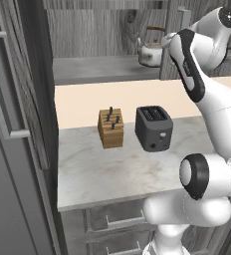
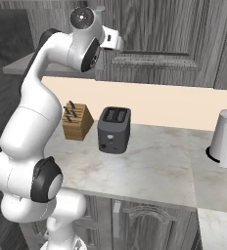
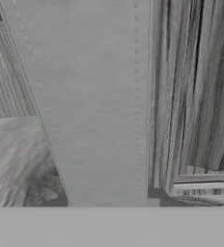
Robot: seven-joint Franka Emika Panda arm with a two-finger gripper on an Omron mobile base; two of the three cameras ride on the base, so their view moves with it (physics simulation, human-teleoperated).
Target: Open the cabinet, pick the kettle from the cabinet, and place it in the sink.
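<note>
Silver-white kettle (image 1: pixel 150 53) sits on open cabinet (image 1: pixel 102 35) shelf, far above desk (image 1: pixel 117 164) w/ toaster (image 1: pixel 154 128); claw state can't tell.

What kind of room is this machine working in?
It looks like a kitchen, computer-drawn rather than real. A toaster and a knife block stand on a marble counter, and a kettle sits on a shelf in the wood-grain cabinet above.

Kettle (image 1: pixel 150 53) in cabinet (image 1: pixel 102 30); knife block (image 1: pixel 111 127) left of toaster (image 1: pixel 154 127).
</note>
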